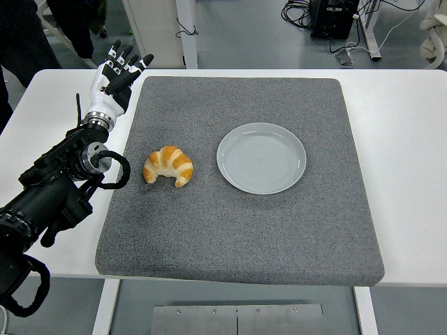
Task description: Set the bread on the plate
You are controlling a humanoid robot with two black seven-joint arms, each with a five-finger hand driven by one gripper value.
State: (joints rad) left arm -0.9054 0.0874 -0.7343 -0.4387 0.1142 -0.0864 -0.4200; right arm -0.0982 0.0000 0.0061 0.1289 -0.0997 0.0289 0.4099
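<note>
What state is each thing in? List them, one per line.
croissant: lying on the grey mat, left of the plate, untouched.
plate: empty, upright on the mat.
grey mat: flat on the white table.
left robot hand: fingers spread, holding nothing, above the table's far-left area.

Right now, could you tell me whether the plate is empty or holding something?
Empty: the plate shows only bare grey surface; the croissant lies apart on the mat.

From my seat, the left arm (pixel 49 195) runs off the frame's left edge, and a dark-clothed person (pixel 24 38) is cropped at top left.
</note>
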